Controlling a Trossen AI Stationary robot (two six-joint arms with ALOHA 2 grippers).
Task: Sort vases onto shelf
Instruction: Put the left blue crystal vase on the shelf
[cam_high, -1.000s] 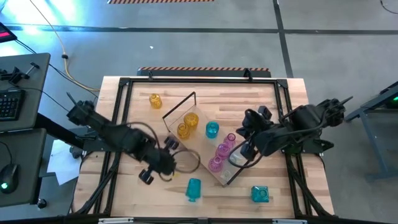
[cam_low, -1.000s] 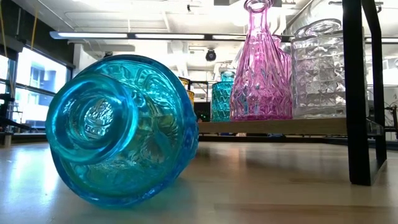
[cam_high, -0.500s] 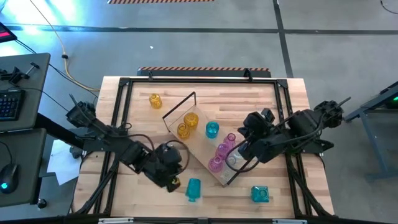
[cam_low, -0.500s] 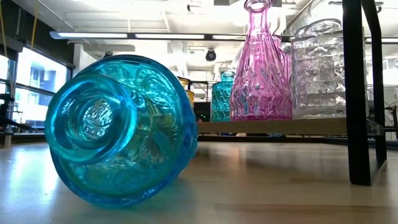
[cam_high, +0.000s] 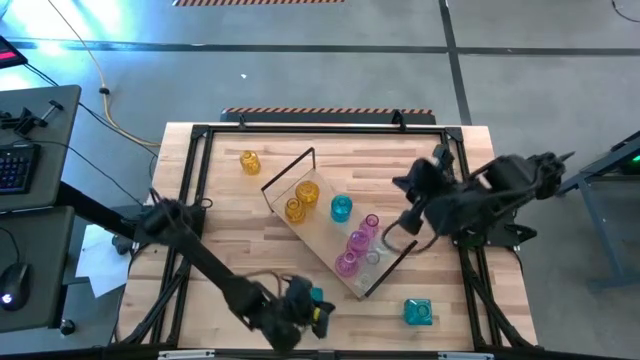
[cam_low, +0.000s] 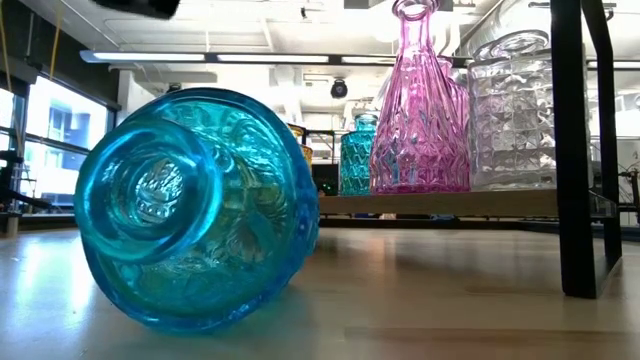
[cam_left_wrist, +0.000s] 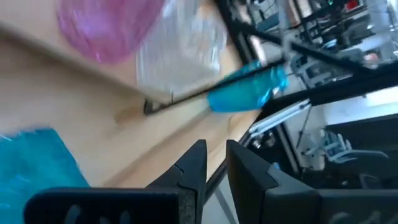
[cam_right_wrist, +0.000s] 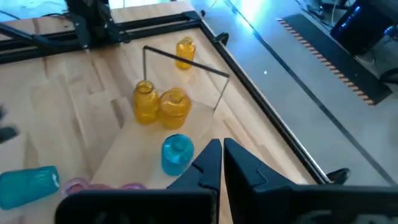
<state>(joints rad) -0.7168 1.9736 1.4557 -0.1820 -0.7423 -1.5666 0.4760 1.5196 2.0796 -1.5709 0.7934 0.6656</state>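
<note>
Wood shelf (cam_high: 322, 238): lies diagonally mid-worktop, black loops at both ends.
On shelf: two amber vases (cam_high: 300, 200), one teal vase (cam_high: 341, 208), three pink vases (cam_high: 353, 250), a clear vase (cam_low: 512, 112) at the near end.
Off shelf: amber vase (cam_high: 249, 161) far left; teal vase (cam_high: 418, 312) near right; fallen teal vase (cam_low: 190, 208) on its side at the near edge.
Left gripper (cam_high: 305, 318): low at the near edge, beside the fallen teal vase; fingers (cam_left_wrist: 193, 169) narrow, nothing between them.
Right gripper (cam_high: 408, 222): just off the shelf's right side, above the worktop (cam_high: 400, 165); fingers closed, empty.
</note>
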